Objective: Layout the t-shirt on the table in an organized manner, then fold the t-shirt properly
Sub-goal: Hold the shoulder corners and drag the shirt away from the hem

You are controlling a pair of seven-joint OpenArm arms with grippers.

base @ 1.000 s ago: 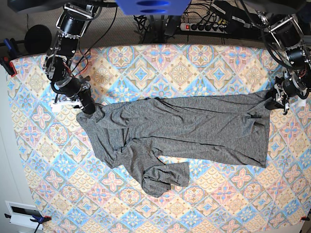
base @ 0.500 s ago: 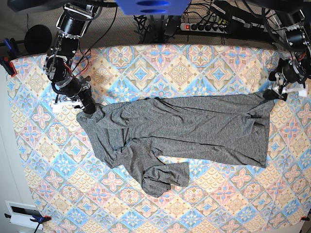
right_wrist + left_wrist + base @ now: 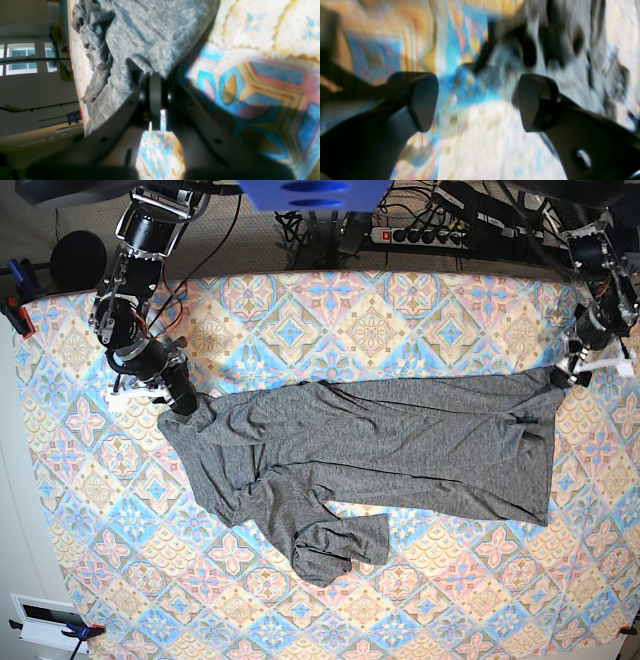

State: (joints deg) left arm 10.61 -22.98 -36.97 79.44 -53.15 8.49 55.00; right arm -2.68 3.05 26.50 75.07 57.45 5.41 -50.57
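The dark-grey t-shirt [image 3: 400, 445] lies spread across the middle of the table [image 3: 450, 600], with a sleeve bunched at its lower left [image 3: 335, 545]. In the base view my right gripper [image 3: 183, 402] sits at the shirt's upper left corner. The right wrist view shows that gripper [image 3: 155, 85] shut on a fold of the t-shirt [image 3: 150, 32]. My left gripper [image 3: 572, 373] hovers beside the shirt's upper right corner. In the blurred left wrist view the left gripper [image 3: 477, 102] is open, with nothing between its fingers [image 3: 422, 100].
A power strip [image 3: 420, 235] and cables lie behind the table's back edge. A black round object [image 3: 78, 260] stands at the back left. Clamps [image 3: 15, 310] grip the left edge. A white box [image 3: 45, 620] sits off the front left corner.
My left gripper has opened, let go of the shirt's upper right corner and moved slightly toward the back edge. The right arm and the shirt have stayed put.
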